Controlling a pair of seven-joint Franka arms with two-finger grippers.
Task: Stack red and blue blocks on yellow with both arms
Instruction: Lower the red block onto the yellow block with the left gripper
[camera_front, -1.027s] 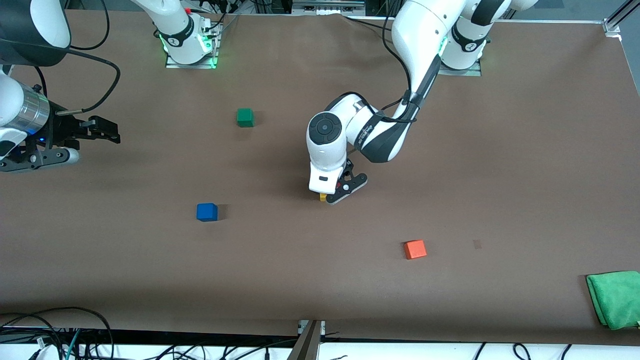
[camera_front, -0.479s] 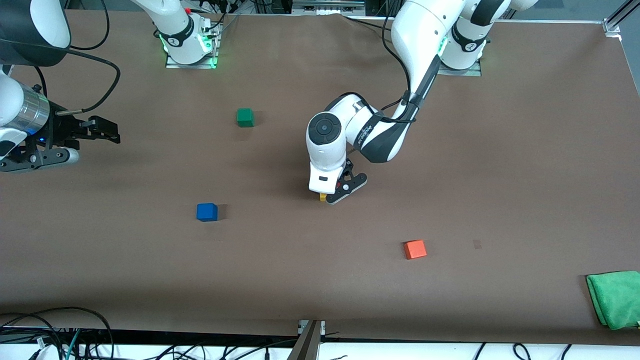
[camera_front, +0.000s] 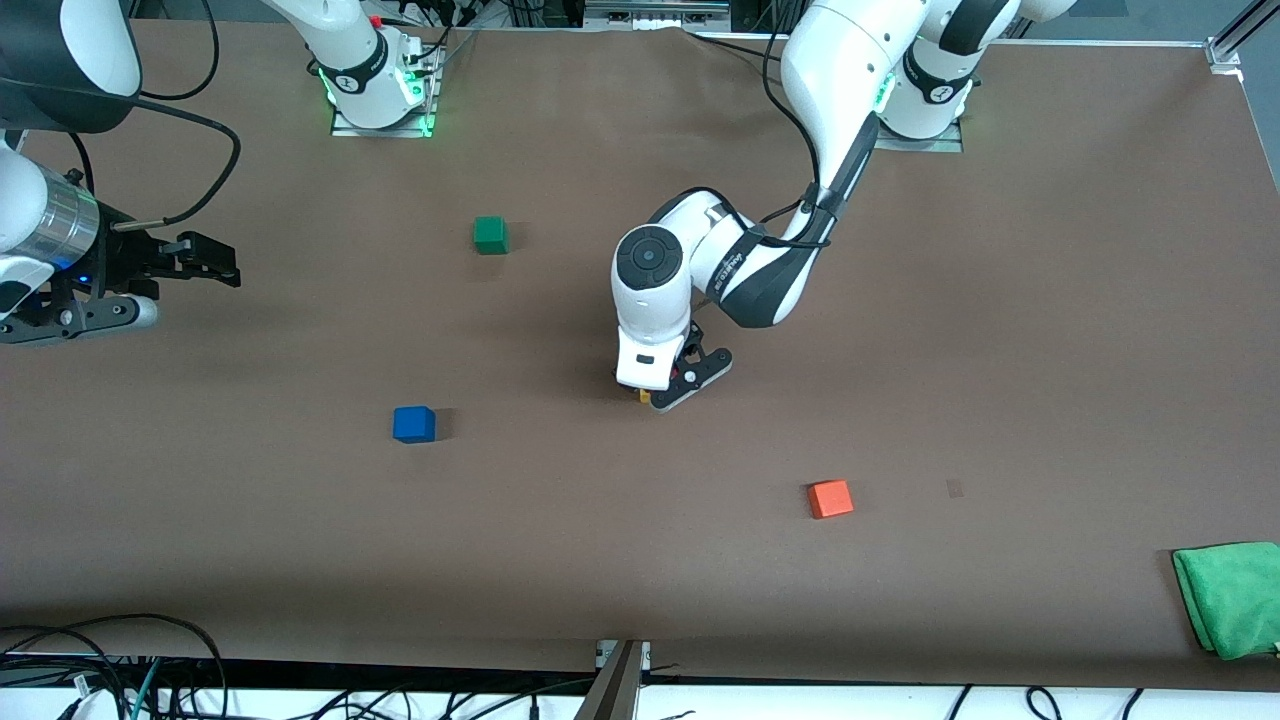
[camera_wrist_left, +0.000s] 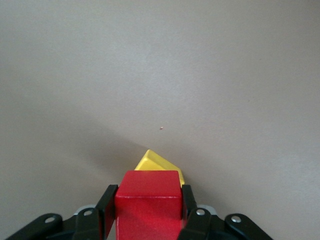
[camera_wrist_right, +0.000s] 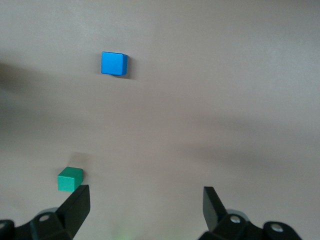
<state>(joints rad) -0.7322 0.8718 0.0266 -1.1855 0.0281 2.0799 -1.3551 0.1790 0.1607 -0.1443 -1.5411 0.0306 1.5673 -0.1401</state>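
At about the same height as in the earlier frame, the left gripper clamps the red cube just over the yellow cube mid-table. Only its wrist view shows the red. Waiting at the table's edge, the right gripper gapes; the blue cube sits in open table.

Brown table, 4 cubes on it: yellow, blue, green, orange, green cloth
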